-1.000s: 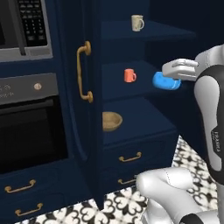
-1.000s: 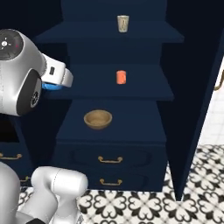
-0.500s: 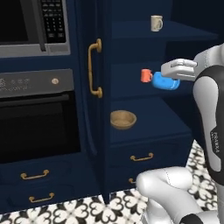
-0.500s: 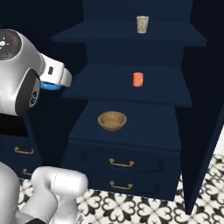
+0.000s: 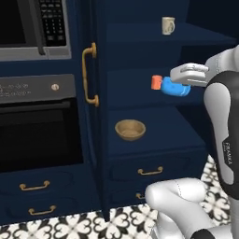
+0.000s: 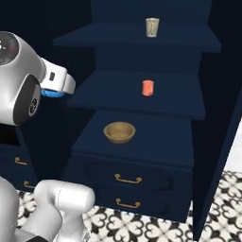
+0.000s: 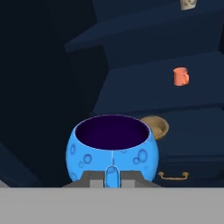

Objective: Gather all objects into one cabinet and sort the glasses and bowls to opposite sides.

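Note:
My gripper (image 7: 111,176) is shut on the handle of the bright blue mug (image 7: 111,151), which hangs in the air in front of the open navy cabinet (image 5: 154,119). From the left base the blue mug (image 5: 177,87) partly covers the orange-red mug (image 5: 156,82). That orange-red mug (image 6: 148,88) stands on the middle shelf. The beige mug (image 6: 152,27) is on the shelf above it. On the lowest shelf, left of centre, rests the tan wooden bowl (image 6: 119,132). From the right base the gripper (image 6: 53,90) is left of the shelves, short of them.
The cabinet's open door with its curved brass handle (image 5: 89,74) stands left of the shelves. An oven (image 5: 35,126) and a microwave (image 5: 32,28) are further left. Brass-pulled drawers (image 6: 127,178) sit under the shelves. The other open door edge (image 6: 222,142) is at the right. The floor is patterned tile (image 6: 142,227).
The whole picture has shifted: the base moved, bringing the cabinet further right in both base views, then nearly settled. The gripper has kept hold of the blue mug.

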